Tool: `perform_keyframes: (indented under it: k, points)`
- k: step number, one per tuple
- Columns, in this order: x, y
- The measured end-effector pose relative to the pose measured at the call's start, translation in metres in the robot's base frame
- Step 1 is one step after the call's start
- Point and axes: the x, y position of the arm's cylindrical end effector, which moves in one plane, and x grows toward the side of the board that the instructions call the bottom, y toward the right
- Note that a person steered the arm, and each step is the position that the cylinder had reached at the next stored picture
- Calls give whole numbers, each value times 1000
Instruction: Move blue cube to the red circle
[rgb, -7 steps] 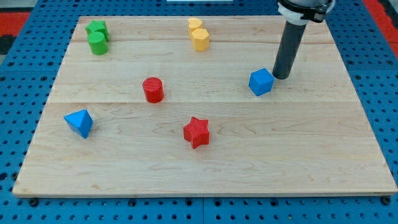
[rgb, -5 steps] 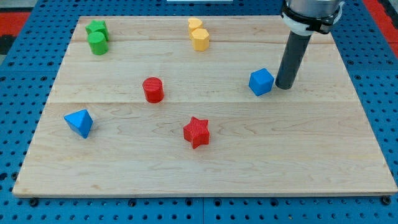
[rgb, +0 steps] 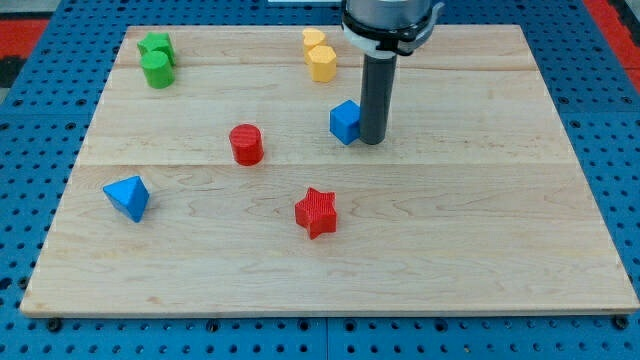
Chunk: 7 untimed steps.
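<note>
The blue cube sits on the wooden board just above the board's middle. My tip stands right against the cube's right side. The red circle, a short red cylinder, stands to the cube's left and slightly lower, about a hand's width away.
A red star lies below the cube. A blue triangular block lies at the left. Two green blocks sit at the top left. Two yellow blocks sit at the top centre, just above the cube. The board rests on a blue pegboard.
My tip has moved left, pushing the blue cube with it from the board's right part toward the middle, closer to the red cylinder. The other blocks have not moved.
</note>
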Motion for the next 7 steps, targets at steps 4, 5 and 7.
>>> perform_keyframes:
  k: [4,5,7]
  points:
    - [-14,1]
    - [-37,1]
    - [-41,1]
